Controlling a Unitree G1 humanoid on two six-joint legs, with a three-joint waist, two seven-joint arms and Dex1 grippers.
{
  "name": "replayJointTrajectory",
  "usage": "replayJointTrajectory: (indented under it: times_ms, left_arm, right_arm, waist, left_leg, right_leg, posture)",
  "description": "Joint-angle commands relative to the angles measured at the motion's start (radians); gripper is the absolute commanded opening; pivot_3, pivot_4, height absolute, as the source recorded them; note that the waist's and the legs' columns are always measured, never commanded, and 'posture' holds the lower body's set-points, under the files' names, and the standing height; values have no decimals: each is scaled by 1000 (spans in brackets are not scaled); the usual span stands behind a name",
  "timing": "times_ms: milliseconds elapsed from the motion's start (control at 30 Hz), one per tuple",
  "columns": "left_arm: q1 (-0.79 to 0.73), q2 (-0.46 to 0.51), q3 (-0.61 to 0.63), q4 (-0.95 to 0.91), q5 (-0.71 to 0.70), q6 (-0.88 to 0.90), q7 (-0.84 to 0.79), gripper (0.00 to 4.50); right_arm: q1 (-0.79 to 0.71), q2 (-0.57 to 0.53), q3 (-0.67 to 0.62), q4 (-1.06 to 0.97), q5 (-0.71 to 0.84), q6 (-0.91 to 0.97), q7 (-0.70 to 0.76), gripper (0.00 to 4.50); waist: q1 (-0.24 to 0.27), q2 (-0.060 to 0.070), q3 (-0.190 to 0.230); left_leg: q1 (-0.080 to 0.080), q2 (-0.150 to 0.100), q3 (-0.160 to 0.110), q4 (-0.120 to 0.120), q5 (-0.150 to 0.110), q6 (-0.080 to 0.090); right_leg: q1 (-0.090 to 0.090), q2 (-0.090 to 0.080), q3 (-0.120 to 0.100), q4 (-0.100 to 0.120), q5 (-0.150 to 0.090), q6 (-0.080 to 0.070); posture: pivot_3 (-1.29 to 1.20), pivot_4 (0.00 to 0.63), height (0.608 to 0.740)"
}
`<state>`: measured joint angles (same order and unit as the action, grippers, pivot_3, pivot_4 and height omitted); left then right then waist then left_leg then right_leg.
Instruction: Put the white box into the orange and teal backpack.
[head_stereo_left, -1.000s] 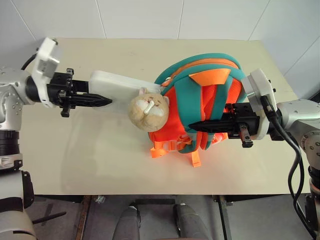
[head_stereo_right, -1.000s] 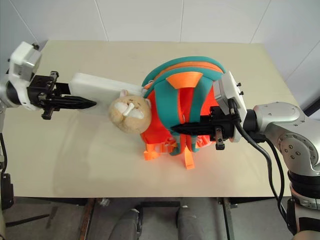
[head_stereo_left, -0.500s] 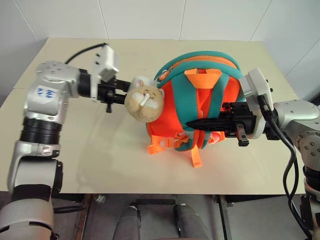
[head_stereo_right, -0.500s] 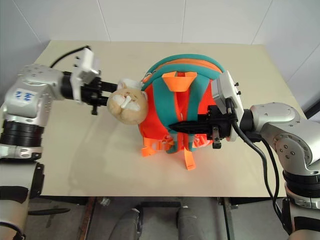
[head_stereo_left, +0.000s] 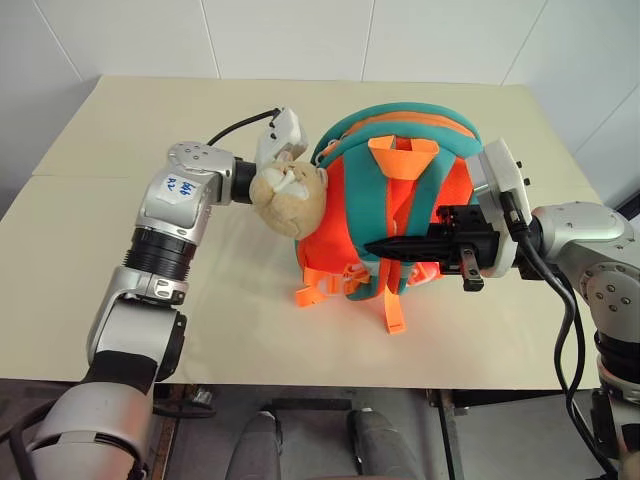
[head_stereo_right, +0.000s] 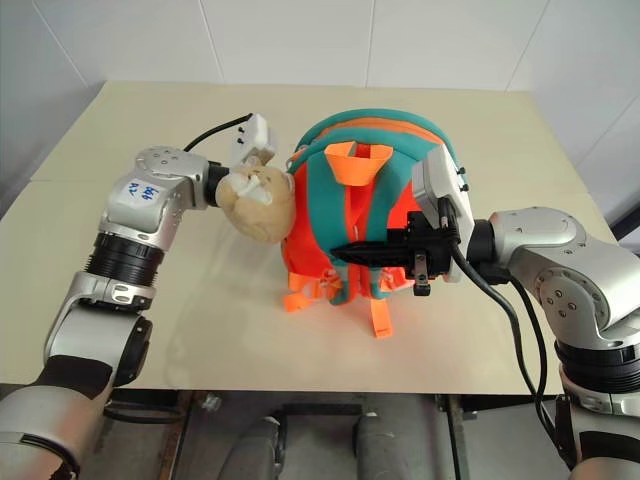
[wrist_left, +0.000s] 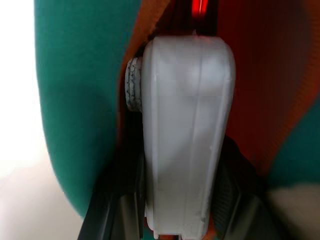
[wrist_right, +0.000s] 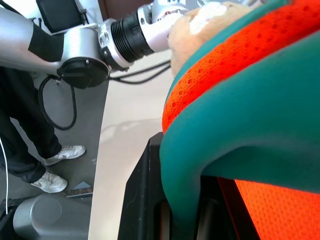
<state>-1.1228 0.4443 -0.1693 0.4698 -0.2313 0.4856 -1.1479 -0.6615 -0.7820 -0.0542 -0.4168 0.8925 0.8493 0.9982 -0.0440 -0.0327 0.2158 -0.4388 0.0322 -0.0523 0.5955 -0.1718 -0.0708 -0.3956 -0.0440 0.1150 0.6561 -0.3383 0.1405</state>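
White box (wrist_left: 185, 135) is held edge-on betw. the left gripper's (wrist_left: 177, 220) two black fingers, jaws partly open and clamped on its sides; its far end is pushed into the opening of the orange and teal backpack (head_stereo_left: 400, 215), teal rim on one side of the jaws, orange lining on the other. Left wrist is hidden behind the tan plush hamster (head_stereo_left: 290, 197). Right gripper (head_stereo_left: 385, 247) is seen w/ jaws nearly closed, pinched on a teal strap (wrist_right: 235, 145), backpack held upright on the table (head_stereo_left: 120, 130). A person's legs and sneakers (wrist_right: 55, 172) are seen beside the table.
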Motion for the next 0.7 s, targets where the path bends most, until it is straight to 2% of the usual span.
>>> replayJointTrajectory:
  times_ms: [33, 267, 467, 700]
  left_arm:
    - [-28, -1, 15, 0, 10, -8, 17, 2525]
    - [2, 43, 2, -77, 20, 20, 1, 4484]
    - [64, 132, 55, -248, -25, 38, -9, 4484]
    - [139, 258, 181, -381, -111, 234, 36, 4484]
  right_arm:
    - [-14, 11, -17, -23, 12, -21, -2, 0]
    - [-14, 21, -13, -23, 6, -22, -8, 0]
    - [-16, 29, -10, -23, 2, -22, -13, 0]
    - [-12, 30, -11, -25, 1, -19, -16, 0]
  waist:
    - [4, 0, 0]
    - [7, 0, 0]
    - [1, 0, 0]
    - [-8, 0, 0]
  left_leg:
    - [0, 0, 0, 0, 0, 0]
    - [0, 0, 0, 0, 0, 0]
    - [0, 0, -1, -1, 0, 0]
    - [0, 0, -1, -1, 0, 0]
  right_leg:
    - [0, 0, 0, 0, 0, 0]
    - [0, 0, 0, 0, 0, 0]
    - [0, 0, 0, 0, 0, 0]
    - [0, 0, 0, 0, 0, 0]
  posture:
    - [0, 150, 740]
    - [0, 150, 740]
    - [0, 150, 740]
    - [0, 150, 740]
